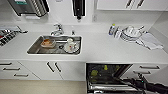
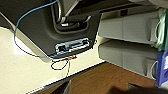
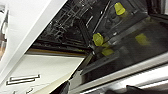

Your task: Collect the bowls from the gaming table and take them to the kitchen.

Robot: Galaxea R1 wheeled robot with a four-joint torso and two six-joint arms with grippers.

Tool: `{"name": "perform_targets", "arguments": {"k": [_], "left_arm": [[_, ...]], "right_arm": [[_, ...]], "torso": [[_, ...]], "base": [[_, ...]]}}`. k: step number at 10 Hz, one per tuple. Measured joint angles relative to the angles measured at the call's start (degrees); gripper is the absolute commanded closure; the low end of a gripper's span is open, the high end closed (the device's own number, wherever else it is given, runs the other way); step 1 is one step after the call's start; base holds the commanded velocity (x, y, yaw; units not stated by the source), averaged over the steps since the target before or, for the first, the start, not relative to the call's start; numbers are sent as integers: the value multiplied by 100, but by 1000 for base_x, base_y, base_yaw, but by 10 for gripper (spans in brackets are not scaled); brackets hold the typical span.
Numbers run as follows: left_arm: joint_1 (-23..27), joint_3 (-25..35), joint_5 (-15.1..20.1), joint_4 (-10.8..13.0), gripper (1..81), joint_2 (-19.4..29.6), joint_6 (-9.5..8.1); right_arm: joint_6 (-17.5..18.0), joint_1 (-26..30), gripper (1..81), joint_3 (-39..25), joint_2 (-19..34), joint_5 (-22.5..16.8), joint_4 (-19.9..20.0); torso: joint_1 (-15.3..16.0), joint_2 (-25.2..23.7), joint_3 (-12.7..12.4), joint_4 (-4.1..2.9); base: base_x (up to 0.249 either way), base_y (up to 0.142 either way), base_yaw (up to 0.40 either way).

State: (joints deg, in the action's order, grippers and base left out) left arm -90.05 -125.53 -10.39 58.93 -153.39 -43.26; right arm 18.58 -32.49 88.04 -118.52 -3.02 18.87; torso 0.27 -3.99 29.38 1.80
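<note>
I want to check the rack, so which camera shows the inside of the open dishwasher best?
The right wrist view: the open dishwasher's dark wire rack and yellow-green pieces appear close up. The head view shows it small, below the white countertop.

Your dishwasher (image 1: 107, 75) is cut off at the head view's bottom edge. Dishes in the sink (image 1: 35, 47) include a white cup. Right arm (image 1: 150, 86) runs off the corner.

In the head view the robot's right arm (image 1: 150, 86) is a slim black jointed bar with a small green light on it. The left wrist view shows a wide dark plate (image 2: 45, 27) carrying a pale rectangular connector block (image 2: 72, 45). A thin blue cable (image 2: 25, 15) loops across the plate, and a thinner black wire (image 2: 60, 65) curls below the block beside a tiny red mark (image 2: 75, 58).
</note>
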Motion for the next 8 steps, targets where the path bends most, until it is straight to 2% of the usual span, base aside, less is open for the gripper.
{"name": "perform_targets", "arguments": {"k": [2, 4, 6, 8], "left_arm": [[0, -325, -16, 0, 10, -204, 2], [-16, -750, -221, -4, 10, -333, -1], [-16, -1124, -618, -20, 10, -339, -22], [-13, -1157, -772, -41, 10, -251, -43]], "right_arm": [[-4, -699, 10, -328, 369, -166, -129], [-9, -1451, 10, -511, 634, -188, -294], [-11, -2294, 10, -518, 645, -9, -507], [-12, -3000, 10, -439, 474, 215, -719]], "torso": [[0, 0, 0, 0], [0, 0, 0, 0], [0, 0, 0, 0], [0, -2, -2, 0]], "base": [[0, 0, 0], [0, 0, 0], [0, 0, 0], [0, 0, 0]]}}
